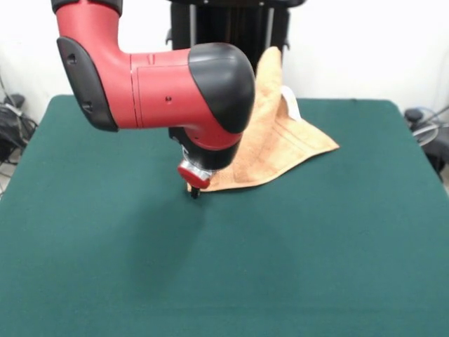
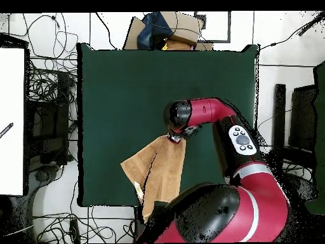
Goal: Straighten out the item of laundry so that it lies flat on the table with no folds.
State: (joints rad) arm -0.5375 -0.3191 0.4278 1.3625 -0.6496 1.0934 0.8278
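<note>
The orange-brown towel [image 1: 280,144] lies folded in a rough triangle at the table's far side. One part rises past the far edge in front of the pedestal. Its white tag [image 1: 291,105] shows near the top. My gripper [image 1: 194,191] is low over the green table [image 1: 224,267], at the towel's near left corner, and looks shut on that corner. In the overhead view the towel [image 2: 159,171] runs from the gripper [image 2: 172,138] toward the table's bottom edge [image 2: 108,202] and hangs over it, with the tag [image 2: 138,189] at its side.
Cables and equipment [image 2: 51,101] lie on the floor beyond the table's sides. Cardboard and a dark bundle [image 2: 168,28] sit past the edge opposite the robot. The pedestal [image 1: 231,24] stands behind the towel.
</note>
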